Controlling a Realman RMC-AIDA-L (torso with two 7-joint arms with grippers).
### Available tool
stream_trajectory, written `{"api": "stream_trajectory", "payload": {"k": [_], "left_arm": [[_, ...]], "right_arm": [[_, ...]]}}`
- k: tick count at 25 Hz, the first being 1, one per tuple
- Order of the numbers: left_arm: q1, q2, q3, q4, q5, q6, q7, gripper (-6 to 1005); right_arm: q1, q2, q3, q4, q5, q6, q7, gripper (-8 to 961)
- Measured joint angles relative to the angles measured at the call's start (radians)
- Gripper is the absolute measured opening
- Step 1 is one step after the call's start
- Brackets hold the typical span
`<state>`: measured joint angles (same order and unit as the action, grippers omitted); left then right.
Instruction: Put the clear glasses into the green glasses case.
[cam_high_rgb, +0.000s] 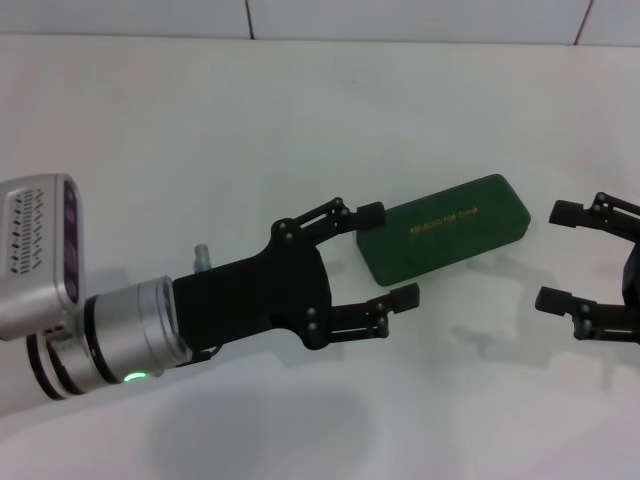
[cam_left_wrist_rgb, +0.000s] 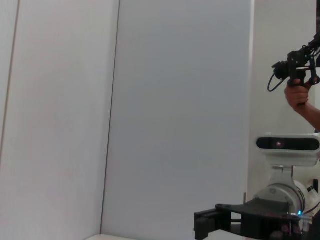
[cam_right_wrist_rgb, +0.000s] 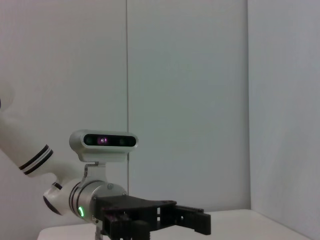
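The dark green rectangular hard-shell glasses case lies closed on the white surface, between the spread left claw and the spread right claw

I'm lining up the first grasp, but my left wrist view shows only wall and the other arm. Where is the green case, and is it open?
Observer: The green glasses case lies shut on the table, lettered lid up, between the two grippers.
Operator: Are both grippers free?
Observer: Yes. The left gripper and the right gripper are open and empty, one on each side of the case.
Operator: And the glasses?
Observer: Not plainly visible. Only a small clear piece shows behind the left arm.
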<state>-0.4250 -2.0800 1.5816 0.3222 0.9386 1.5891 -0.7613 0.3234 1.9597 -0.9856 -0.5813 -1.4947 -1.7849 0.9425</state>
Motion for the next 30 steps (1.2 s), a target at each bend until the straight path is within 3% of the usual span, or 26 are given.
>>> {"api": "stream_trajectory", "payload": {"k": [2,13,24,30], "left_arm": [[0.002,0.004,0.003,0.0,0.0,0.0,0.004,893],[0.006,0.025,0.003,0.0,0.001,0.0,0.006,891],[0.006,0.051,0.007,0.005,0.026,0.008,0.002,889],[0.006,0.053,0.006,0.006,0.036,0.007,0.006,888]], "right_arm": [[0.0,0.001,0.0,0.0,0.002,0.0,-0.001,886],[0.008,0.016,-0.006,0.0,-0.006,0.009,-0.003,885],[0.026,0.015,-0.009,0.0,-0.044,0.01,0.004,885],[0.037,0.02,-0.01,0.007,-0.047,0.01,0.004,885]]}}
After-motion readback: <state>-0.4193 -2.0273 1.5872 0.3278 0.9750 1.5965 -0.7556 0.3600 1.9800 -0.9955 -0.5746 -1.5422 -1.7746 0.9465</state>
